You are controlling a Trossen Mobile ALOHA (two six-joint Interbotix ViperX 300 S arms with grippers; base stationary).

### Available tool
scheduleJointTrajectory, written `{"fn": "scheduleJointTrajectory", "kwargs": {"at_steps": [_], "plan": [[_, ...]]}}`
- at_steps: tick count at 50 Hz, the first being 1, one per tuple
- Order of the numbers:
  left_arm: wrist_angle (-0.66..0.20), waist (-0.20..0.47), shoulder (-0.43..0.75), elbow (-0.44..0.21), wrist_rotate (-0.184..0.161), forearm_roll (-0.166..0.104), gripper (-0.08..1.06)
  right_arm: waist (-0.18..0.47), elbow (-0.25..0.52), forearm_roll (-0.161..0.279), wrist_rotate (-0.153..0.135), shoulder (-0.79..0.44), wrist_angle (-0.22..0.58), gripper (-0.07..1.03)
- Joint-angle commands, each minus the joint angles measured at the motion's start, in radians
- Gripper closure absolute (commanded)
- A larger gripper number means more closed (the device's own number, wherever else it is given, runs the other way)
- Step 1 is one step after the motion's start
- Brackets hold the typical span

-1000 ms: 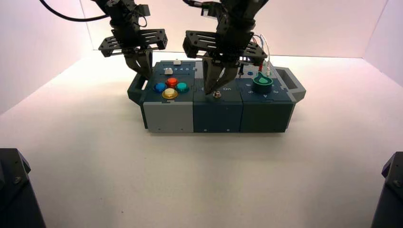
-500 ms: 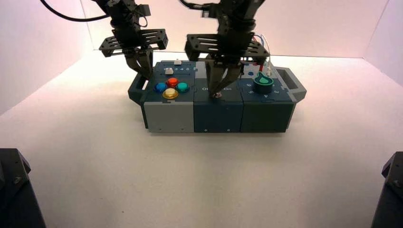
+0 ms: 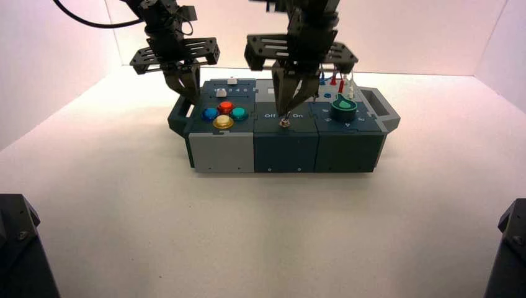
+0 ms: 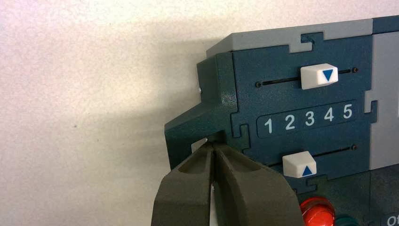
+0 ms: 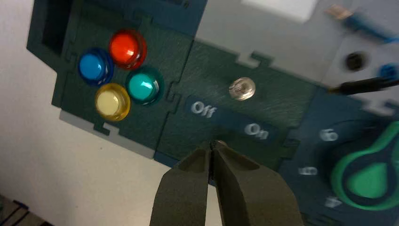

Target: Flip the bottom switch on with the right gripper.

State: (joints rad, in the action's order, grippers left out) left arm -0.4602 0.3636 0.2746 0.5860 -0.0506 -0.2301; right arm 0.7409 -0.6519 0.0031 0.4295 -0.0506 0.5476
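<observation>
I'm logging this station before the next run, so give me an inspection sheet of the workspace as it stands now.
Surface: white table, bare around the box.
Job's things: box stands square; bottom switch sits at the front of the middle panel, below the Off/On lettering; its lever position cannot be told.
Clutter: nothing seen.
Grippers: right tool points down with its tips at the bottom switch, fingers closed together; left tool parked at the box's left handle, fingers closed.
Cables: black cable runs from the left arm; coloured wires at the box's rear right.
Surroundings: white walls; dark blocks at both near corners.
</observation>
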Motion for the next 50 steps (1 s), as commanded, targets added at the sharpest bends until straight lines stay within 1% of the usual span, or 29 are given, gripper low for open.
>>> {"fn": "scheduleJointTrajectory", "kwargs": {"at_steps": [1, 6, 11, 17, 19, 22, 23, 26, 32, 33, 34, 36, 38, 39, 42, 43, 44, 47, 48, 49, 50], "plan": [[-0.012, 0.012, 0.005, 0.006, 0.015, 0.012, 1.01, -0.006, 0.029, -0.005, -0.005, 0.083, 0.032, 0.98], [-0.025, 0.012, -0.023, 0.005, 0.015, 0.012, 1.01, -0.006, 0.04, -0.005, -0.018, 0.121, 0.078, 0.98], [-0.063, 0.012, -0.06, -0.005, 0.015, 0.014, 1.01, -0.006, 0.052, -0.005, -0.048, 0.149, 0.124, 0.98], [-0.109, 0.012, -0.097, -0.017, 0.015, 0.02, 1.01, -0.006, 0.061, 0.009, -0.087, 0.173, 0.175, 0.98], [-0.133, 0.012, -0.117, -0.028, 0.015, 0.021, 1.01, -0.003, 0.064, 0.017, -0.112, 0.181, 0.192, 0.98], [-0.16, 0.011, -0.135, -0.041, 0.02, 0.029, 1.01, -0.008, 0.069, 0.037, -0.156, 0.189, 0.212, 0.98], [-0.167, 0.012, -0.141, -0.048, 0.023, 0.031, 1.01, -0.008, 0.069, 0.04, -0.164, 0.189, 0.215, 0.98], [-0.187, 0.011, -0.158, -0.058, 0.029, 0.034, 1.01, -0.009, 0.075, 0.058, -0.206, 0.19, 0.23, 0.98], [-0.216, 0.011, -0.199, -0.072, 0.046, 0.037, 1.01, -0.009, 0.081, 0.069, -0.25, 0.19, 0.255, 0.98], [-0.219, 0.012, -0.204, -0.072, 0.048, 0.037, 1.01, -0.009, 0.081, 0.069, -0.253, 0.19, 0.258, 0.98], [-0.221, 0.011, -0.212, -0.072, 0.052, 0.037, 1.01, -0.009, 0.081, 0.069, -0.265, 0.192, 0.265, 0.98], [-0.225, 0.011, -0.225, -0.071, 0.06, 0.038, 1.01, -0.009, 0.078, 0.067, -0.278, 0.193, 0.273, 0.98], [-0.227, 0.011, -0.236, -0.069, 0.066, 0.037, 1.01, -0.009, 0.075, 0.067, -0.301, 0.195, 0.281, 0.98], [-0.227, 0.011, -0.242, -0.067, 0.071, 0.038, 1.01, -0.009, 0.075, 0.067, -0.307, 0.196, 0.282, 0.98], [-0.227, 0.011, -0.258, -0.064, 0.077, 0.037, 1.01, -0.009, 0.069, 0.067, -0.351, 0.202, 0.288, 0.98], [-0.227, 0.011, -0.264, -0.063, 0.077, 0.037, 1.01, -0.011, 0.063, 0.069, -0.396, 0.209, 0.29, 0.98], [-0.225, 0.011, -0.265, -0.063, 0.077, 0.038, 1.01, -0.011, 0.061, 0.069, -0.405, 0.21, 0.29, 0.98], [-0.221, 0.011, -0.27, -0.058, 0.077, 0.037, 1.01, -0.011, 0.057, 0.067, -0.449, 0.212, 0.288, 0.98], [-0.219, 0.011, -0.272, -0.055, 0.077, 0.038, 1.01, -0.011, 0.055, 0.069, -0.462, 0.212, 0.288, 0.98], [-0.216, 0.011, -0.273, -0.052, 0.077, 0.037, 1.01, -0.011, 0.054, 0.067, -0.468, 0.212, 0.288, 0.98], [-0.212, 0.011, -0.275, -0.049, 0.077, 0.037, 1.01, -0.011, 0.052, 0.067, -0.483, 0.212, 0.285, 0.98]]}}
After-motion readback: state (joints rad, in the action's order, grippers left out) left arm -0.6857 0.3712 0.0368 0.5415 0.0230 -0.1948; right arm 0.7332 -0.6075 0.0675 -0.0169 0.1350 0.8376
